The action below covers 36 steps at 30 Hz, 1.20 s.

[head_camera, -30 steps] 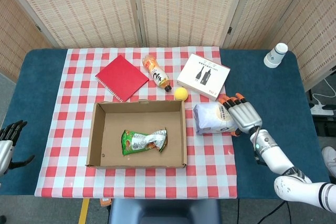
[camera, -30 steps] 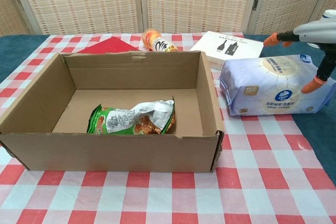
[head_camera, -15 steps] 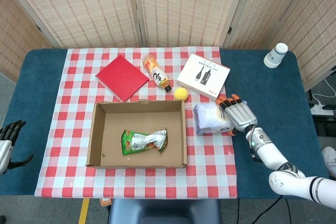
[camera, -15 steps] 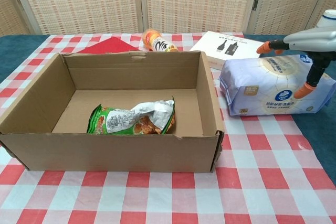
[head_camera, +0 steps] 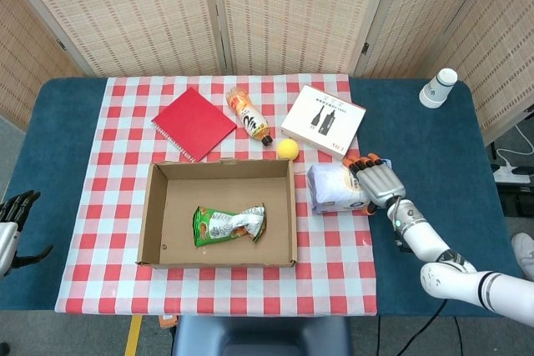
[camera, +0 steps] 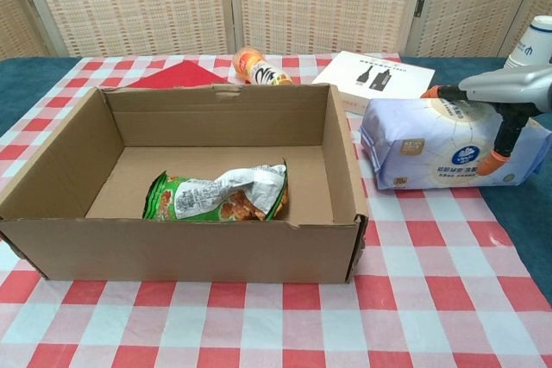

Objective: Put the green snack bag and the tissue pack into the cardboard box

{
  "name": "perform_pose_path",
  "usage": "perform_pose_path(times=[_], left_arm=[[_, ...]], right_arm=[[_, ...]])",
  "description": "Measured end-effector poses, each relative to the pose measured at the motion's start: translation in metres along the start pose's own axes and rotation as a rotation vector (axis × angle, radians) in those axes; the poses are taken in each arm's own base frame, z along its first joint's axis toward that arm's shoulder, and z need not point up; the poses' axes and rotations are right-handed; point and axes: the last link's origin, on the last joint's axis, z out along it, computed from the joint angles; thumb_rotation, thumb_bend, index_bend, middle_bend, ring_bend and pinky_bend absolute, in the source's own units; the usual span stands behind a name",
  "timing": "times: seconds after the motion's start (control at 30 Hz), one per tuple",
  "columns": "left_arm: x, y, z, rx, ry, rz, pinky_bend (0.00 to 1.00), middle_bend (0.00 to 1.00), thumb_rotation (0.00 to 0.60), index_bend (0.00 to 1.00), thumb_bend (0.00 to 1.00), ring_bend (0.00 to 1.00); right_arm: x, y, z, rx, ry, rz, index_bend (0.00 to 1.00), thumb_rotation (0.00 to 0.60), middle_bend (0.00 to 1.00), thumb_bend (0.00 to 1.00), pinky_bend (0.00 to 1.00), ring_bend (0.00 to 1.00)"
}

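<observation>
Rightward first: right hand (head_camera: 380,183) sits over the right end of the tissue pack (head_camera: 337,188), orange-tipped fingers (camera: 431,91) laid across its top, thumb down its near face in the chest view. Contact looks made, though whether the grasp is actually closed on the pack cannot be told from either view. Tissue pack lies flat on the checked cloth (head_camera: 117,156), just beside the right wall of the cardboard box (head_camera: 154,214), outside it.

Green snack bag (head_camera: 229,225) lies crumpled on the box floor, toward the near wall, roughly mid-width.

Behind the box: yellow ball (head_camera: 288,148) near its far right corner, orange bottle (head_camera: 249,114) lying on its side, red notebook (head_camera: 193,122) to the left, white carton (head_camera: 323,121) to the right. White cup (head_camera: 438,87) stands on the blue table (head_camera: 434,147) at the far right corner.

Left hand (head_camera: 15,216) hangs off the table's left edge, well apart from everything, dark fingers loosely spread, holding nothing.
</observation>
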Motion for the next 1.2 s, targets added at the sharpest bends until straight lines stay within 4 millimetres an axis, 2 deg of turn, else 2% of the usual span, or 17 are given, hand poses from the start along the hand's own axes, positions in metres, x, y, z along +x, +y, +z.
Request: perform_pose_path(times=[0.03,0.13,0.23,0.37,0.47,0.67,0.8,1.0,1.1,1.2], left_arm=[[0.000,0.000,0.000,0.000,-0.001,0.000,0.09,0.00,0.600,0.04,0.20,0.00],[0.000,0.000,0.000,0.000,-0.001,-0.001,0.09,0.00,0.600,0.04,0.20,0.00],[0.001,0.000,0.000,0.000,0.004,-0.003,0.09,0.00,0.600,0.04,0.20,0.00],[0.001,-0.001,0.000,0.002,0.006,-0.006,0.09,0.00,0.600,0.04,0.20,0.00],[0.001,-0.001,0.000,0.002,0.007,-0.007,0.09,0.00,0.600,0.04,0.20,0.00],[0.002,-0.001,-0.001,0.001,0.009,-0.007,0.09,0.00,0.600,0.04,0.20,0.00],[0.002,-0.001,-0.001,0.002,0.008,-0.006,0.09,0.00,0.600,0.04,0.20,0.00],[0.002,-0.002,0.000,0.006,0.005,-0.003,0.09,0.00,0.600,0.04,0.20,0.00],[0.002,-0.002,0.000,0.010,0.009,-0.005,0.09,0.00,0.600,0.04,0.20,0.00],[0.003,-0.001,0.000,0.009,0.011,-0.005,0.09,0.00,0.600,0.04,0.20,0.00]], right_arm=[[0.000,-0.001,0.001,0.003,0.007,-0.001,0.05,0.600,0.02,0.00,0.07,0.00],[0.000,-0.003,0.003,0.003,0.041,-0.005,0.26,0.600,0.15,0.00,0.29,0.10],[0.000,-0.005,0.005,0.004,0.097,-0.008,0.48,0.600,0.31,0.00,0.50,0.29],[0.000,-0.008,0.008,0.014,0.173,-0.013,0.69,0.600,0.43,0.04,0.62,0.43],[-0.002,-0.009,0.008,0.025,0.208,-0.014,0.77,0.600,0.48,0.07,0.67,0.49],[0.001,-0.012,0.003,0.043,0.239,-0.009,0.81,0.600,0.50,0.10,0.70,0.51],[0.013,-0.013,-0.006,0.052,0.267,-0.005,0.81,0.600,0.50,0.10,0.70,0.51],[0.051,-0.019,-0.024,0.056,0.346,-0.026,0.80,0.600,0.50,0.10,0.70,0.51],[0.080,-0.030,-0.032,0.067,0.410,-0.031,0.81,0.600,0.50,0.11,0.70,0.51],[0.108,-0.050,-0.037,0.098,0.466,-0.028,0.81,0.600,0.50,0.11,0.70,0.51]])
